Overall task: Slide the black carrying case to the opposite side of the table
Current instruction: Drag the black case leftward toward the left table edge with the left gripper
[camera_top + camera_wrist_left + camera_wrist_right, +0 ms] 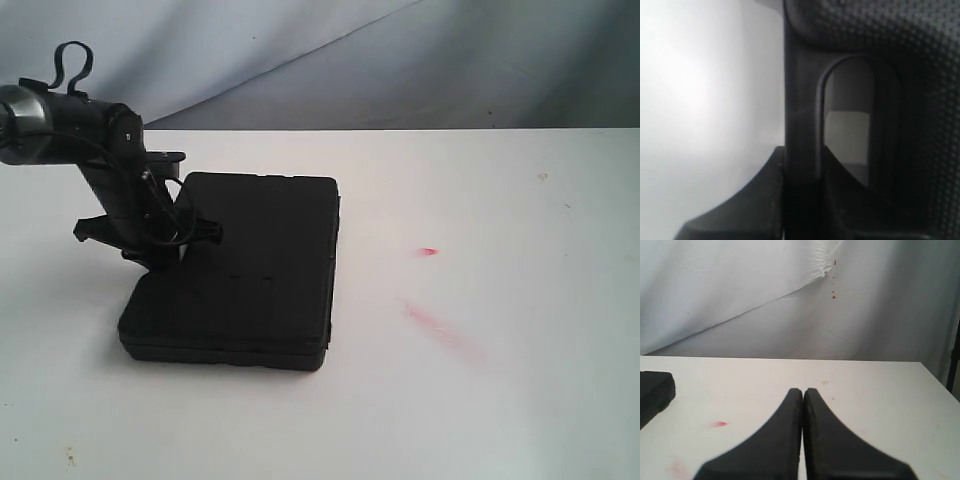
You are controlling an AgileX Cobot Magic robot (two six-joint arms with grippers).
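The black carrying case point(250, 260) lies flat on the white table point(500, 180), left of the middle. My left gripper point(160, 250) comes down at the case's left edge. In the left wrist view its two fingers press against either side of the case's handle bar point(800, 100), with the dotted case shell point(920, 75) beyond; the left gripper point(802, 200) is shut on that handle. My right gripper point(803, 392) hovers above bare table with its fingers pressed together and nothing between them. One corner of the case point(655, 390) shows in the right wrist view. The right arm is outside the exterior view.
A small red spot point(428, 251) and a pink smear point(440, 328) mark the tabletop to the right of the case. A grey-white cloth backdrop point(400, 60) hangs behind the table's far edge. The table's right edge point(935, 380) shows in the right wrist view.
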